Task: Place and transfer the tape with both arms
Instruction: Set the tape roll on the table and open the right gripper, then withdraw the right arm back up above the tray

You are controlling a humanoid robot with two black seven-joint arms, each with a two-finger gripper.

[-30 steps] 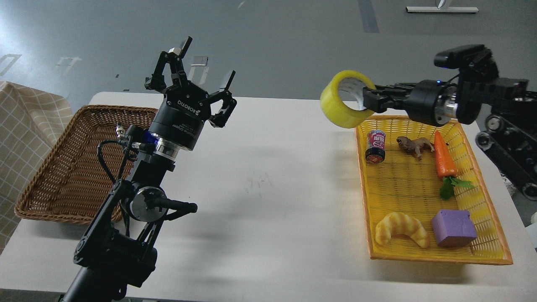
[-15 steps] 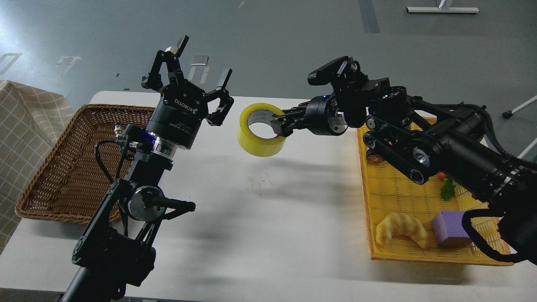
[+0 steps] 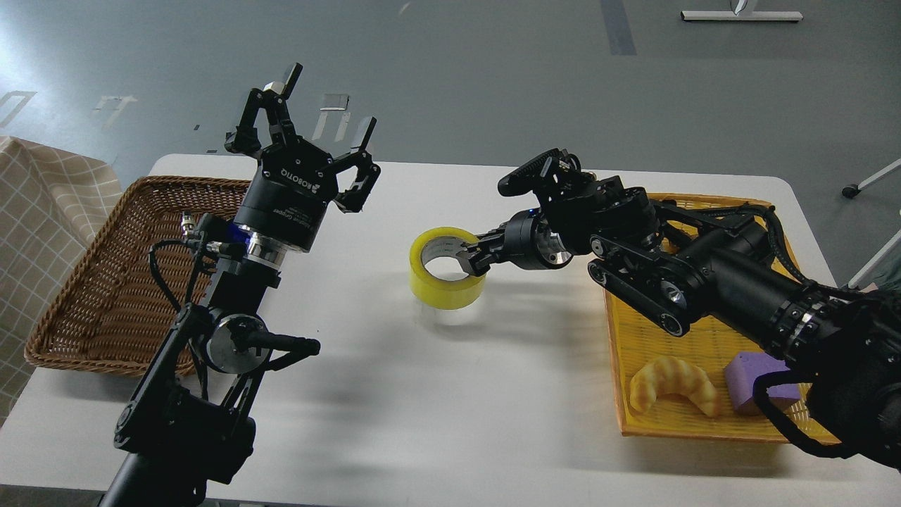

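The tape (image 3: pixel 440 282), a yellow roll with a pale inner core, is at the middle of the white table (image 3: pixel 450 394), low over it or touching it; I cannot tell which. My right gripper (image 3: pixel 470 258) reaches in from the right and is shut on the roll's right wall, one finger inside the core. My left gripper (image 3: pixel 317 116) is open and empty, held up high with its fingers pointing up and away, to the left of the tape and well apart from it.
A brown wicker basket (image 3: pixel 105 282) stands at the table's left. A yellow tray (image 3: pixel 633 394) at the right holds a croissant toy (image 3: pixel 672 384) and a purple block (image 3: pixel 750 377); my right arm hides the rest of it. A checked cloth (image 3: pixel 35 204) lies far left.
My right arm swung the tape leftward from above the yellow tray to the table's middle and lowered it toward the tabletop. My left gripper shifted slightly left, still open.
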